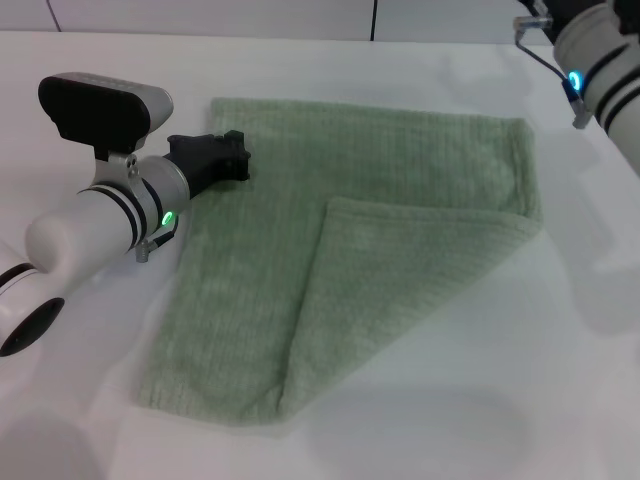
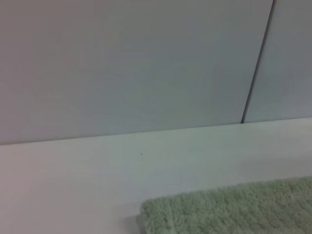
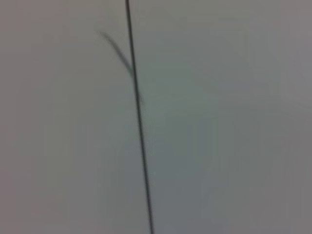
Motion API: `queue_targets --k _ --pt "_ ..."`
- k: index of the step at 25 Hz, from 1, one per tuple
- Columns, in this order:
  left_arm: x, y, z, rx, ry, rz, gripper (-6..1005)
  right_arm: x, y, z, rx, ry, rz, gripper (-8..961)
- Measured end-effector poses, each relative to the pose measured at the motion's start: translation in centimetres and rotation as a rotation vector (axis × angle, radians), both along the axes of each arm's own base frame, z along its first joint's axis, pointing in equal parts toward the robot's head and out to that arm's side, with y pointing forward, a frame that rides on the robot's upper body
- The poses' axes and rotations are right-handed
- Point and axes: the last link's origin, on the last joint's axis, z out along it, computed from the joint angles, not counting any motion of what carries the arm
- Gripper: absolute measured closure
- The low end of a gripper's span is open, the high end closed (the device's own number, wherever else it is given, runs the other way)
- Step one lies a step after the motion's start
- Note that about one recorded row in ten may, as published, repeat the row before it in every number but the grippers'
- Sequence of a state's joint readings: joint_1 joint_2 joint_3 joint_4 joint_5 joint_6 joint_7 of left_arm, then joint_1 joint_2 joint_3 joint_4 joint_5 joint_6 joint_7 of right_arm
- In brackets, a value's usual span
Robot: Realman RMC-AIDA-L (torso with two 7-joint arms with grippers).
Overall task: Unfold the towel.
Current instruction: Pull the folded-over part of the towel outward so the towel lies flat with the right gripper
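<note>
The pale sage-green towel (image 1: 330,150) lies flat on the white table (image 1: 560,400). Its near right corner is folded over diagonally into a triangular flap (image 1: 400,290) that reaches to the towel's middle. My left gripper (image 1: 238,157) is low at the towel's left edge, near the far left corner, and points across the cloth. The left wrist view shows mostly wall and bare table, with a towel corner (image 2: 229,209) close below the camera, not the fingers. My right arm (image 1: 605,75) is raised at the far right, clear of the towel, with its gripper partly out of view.
A pale wall with a dark vertical seam (image 2: 257,63) stands behind the table's far edge. The right wrist view shows only that wall and a seam (image 3: 139,117). Bare table surrounds the towel on all sides.
</note>
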State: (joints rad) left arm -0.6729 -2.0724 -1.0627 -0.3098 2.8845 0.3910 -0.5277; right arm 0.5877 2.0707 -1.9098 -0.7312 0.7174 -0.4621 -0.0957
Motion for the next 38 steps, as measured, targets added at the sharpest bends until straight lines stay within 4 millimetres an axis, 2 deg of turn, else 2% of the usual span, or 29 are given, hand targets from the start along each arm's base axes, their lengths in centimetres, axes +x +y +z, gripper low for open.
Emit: queue_targets --k 4,10,17,22,24,28,29,38 --pt "-0.1 -0.1 0.0 0.001 -0.001 0.003 1001 -1.8 0.9 0.1 -0.130 -0.013 -0.057 127" --pt "-0.2 -0.2 0.0 0.001 -0.003 0.007 1001 -3.9 1.1 1.1 -0.277 -0.030 -0.118 127" --pt "-0.2 -0.4 -0.3 -0.010 0.004 -0.001 1001 -6.9 -0.1 3.8 -0.430 -0.119 -0.115 128" --pt "-0.2 -0.4 -0.3 -0.011 0.004 0.000 1001 -8.7 -0.8 4.6 -0.478 -0.177 -0.074 127" --pt "-0.2 -0.4 -0.3 -0.010 0.002 -0.001 1001 -10.2 -1.2 4.3 -0.539 -0.238 -0.045 127" --pt "-0.1 -0.5 -0.3 -0.009 -0.003 -0.006 1001 -10.8 -1.4 3.5 -0.622 -0.302 -0.034 127" --pt "0.0 -0.4 -0.3 -0.009 -0.005 -0.009 1001 -10.9 -1.5 2.7 -0.691 -0.333 -0.029 127" --pt "0.2 -0.3 -0.3 -0.009 -0.006 -0.015 1001 -9.9 -1.4 0.1 -0.880 -0.422 -0.051 128"
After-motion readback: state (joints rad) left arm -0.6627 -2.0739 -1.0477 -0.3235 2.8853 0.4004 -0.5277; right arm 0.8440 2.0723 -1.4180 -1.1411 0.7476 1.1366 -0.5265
